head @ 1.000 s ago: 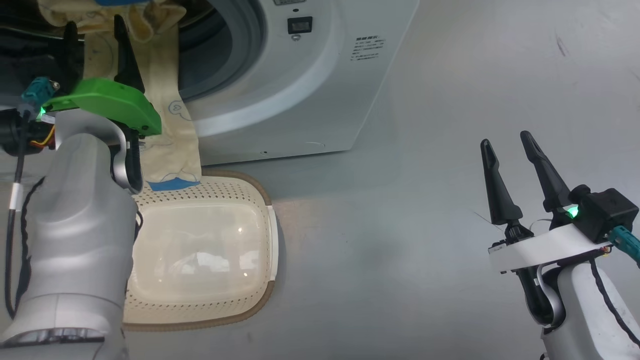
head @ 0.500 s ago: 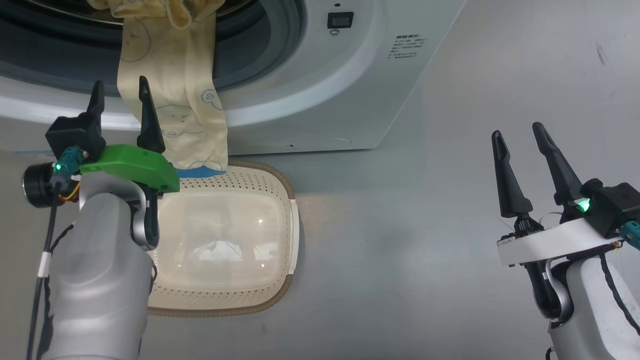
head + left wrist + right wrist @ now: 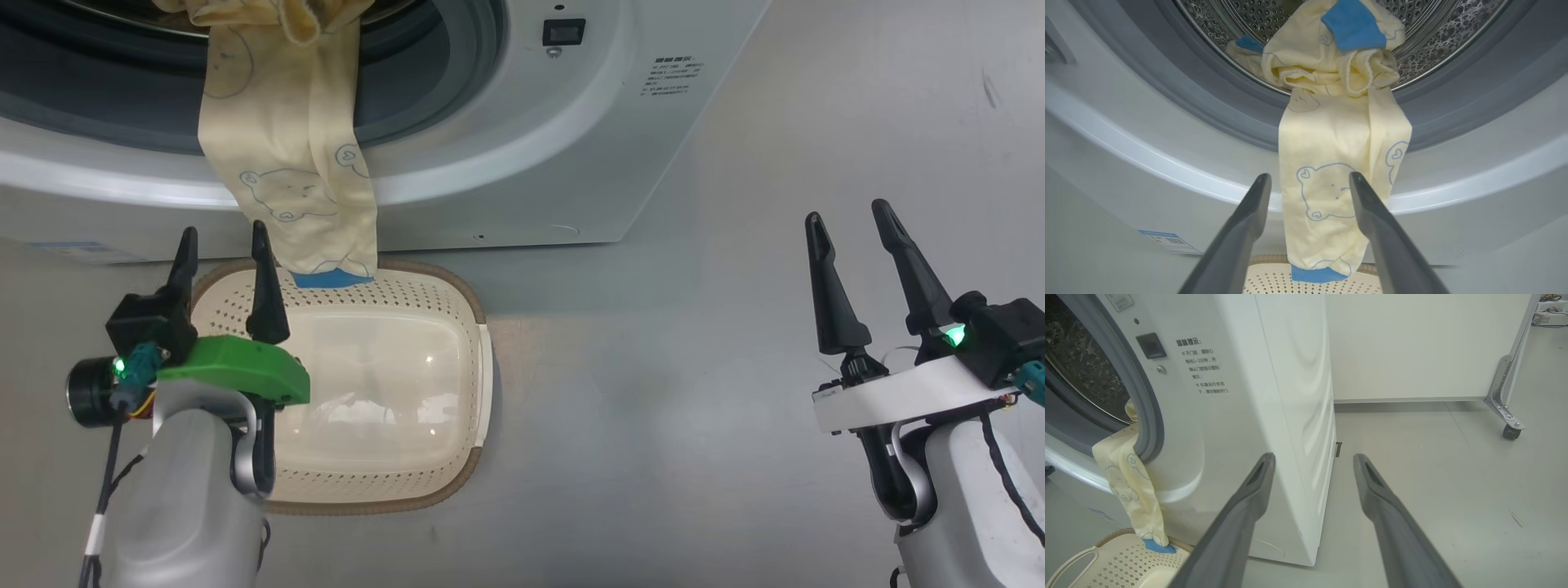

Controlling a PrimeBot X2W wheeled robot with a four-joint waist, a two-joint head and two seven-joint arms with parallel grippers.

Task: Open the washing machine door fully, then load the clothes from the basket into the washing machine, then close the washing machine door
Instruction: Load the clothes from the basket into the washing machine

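The clothes [image 3: 1331, 171] sit bunched at the mouth of the washing machine [image 3: 522, 147], part of the bundle in the perforated steel drum [image 3: 1433, 32] while one long cream piece with bear drawings spills over the grey rubber ring [image 3: 1208, 110] and hangs down the white front, its blue cuff reaching the back rim of the basket [image 3: 457, 327] on the floor [image 3: 653, 408]. I have my left gripper [image 3: 224, 230] over the basket's left side, fingers apart and gripping nothing, near the hanging piece. My right gripper [image 3: 847, 211] is well off to the right above the floor, fingers likewise spread.
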